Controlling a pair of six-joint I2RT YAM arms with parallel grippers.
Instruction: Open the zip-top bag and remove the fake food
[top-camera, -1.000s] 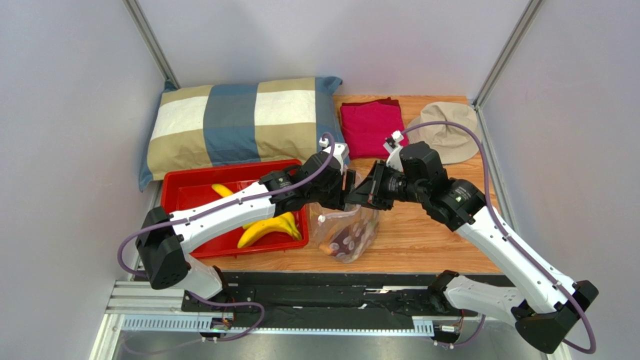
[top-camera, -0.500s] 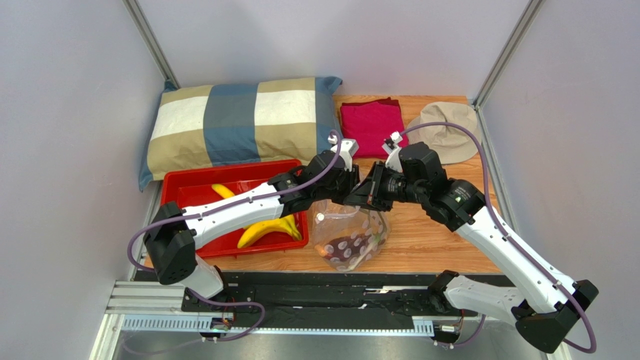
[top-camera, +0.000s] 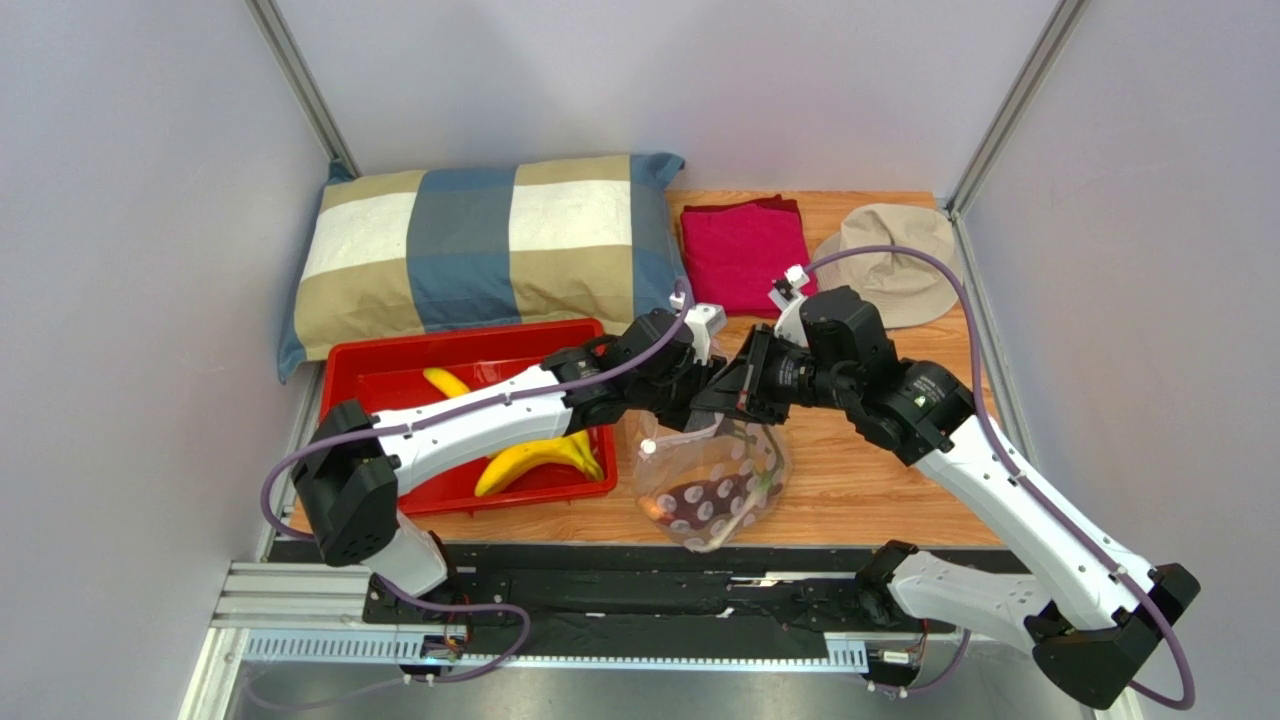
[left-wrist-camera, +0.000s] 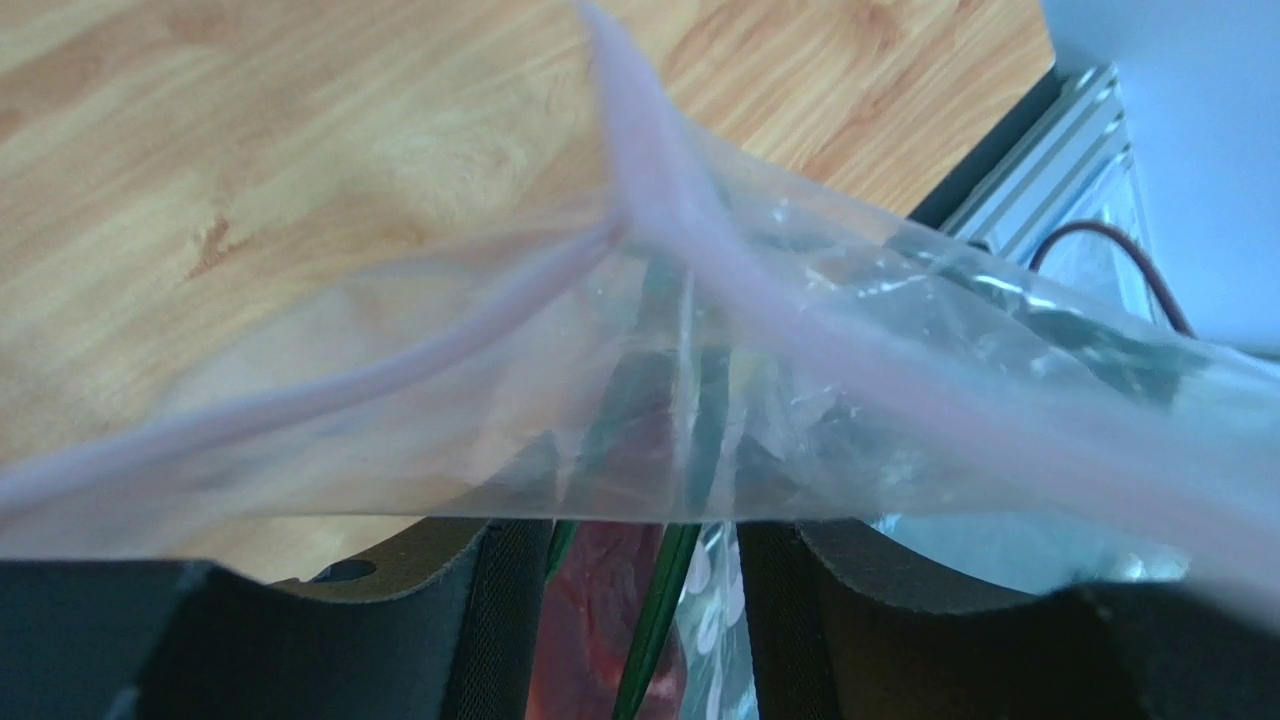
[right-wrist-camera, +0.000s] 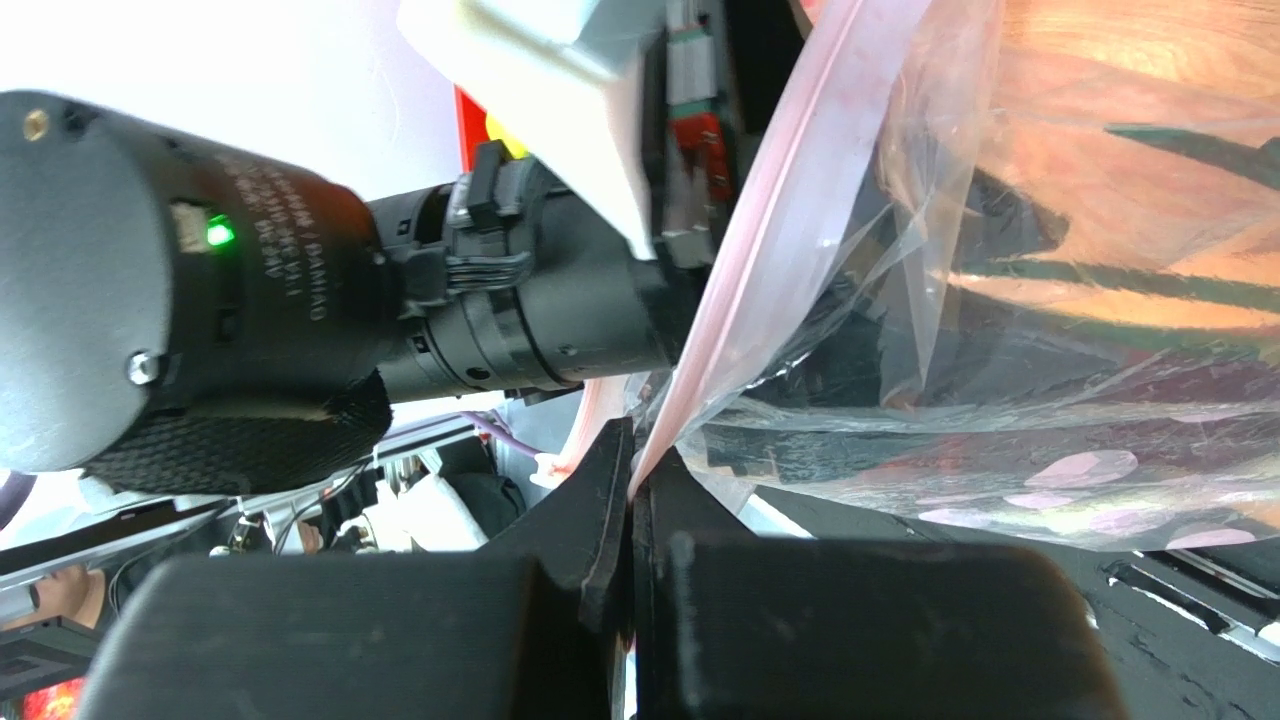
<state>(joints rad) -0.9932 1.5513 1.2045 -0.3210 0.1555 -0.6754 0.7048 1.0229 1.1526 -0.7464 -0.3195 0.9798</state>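
From above, the clear plastic zip-top bag (top-camera: 709, 480) is held up near the near edge of the wooden worktop (top-camera: 842, 483), below the left claw (top-camera: 697, 393) and right claw (top-camera: 733, 393); left wrist, claw part open at the bag's mouth; right wrist, claw pinching its pink strip, print on the black round motor (right-wrist-camera: 181, 285) illegible.

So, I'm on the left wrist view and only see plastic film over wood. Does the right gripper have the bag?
Observer: Yes, the right gripper is pinched shut on the pink zip strip of the zip-top bag.
Operator: Anything out yet?
Observer: Yellow bananas lie in the red tray.
Operator: Where's the bag sitting?
Observer: Just right of that tray, by the table's near edge.
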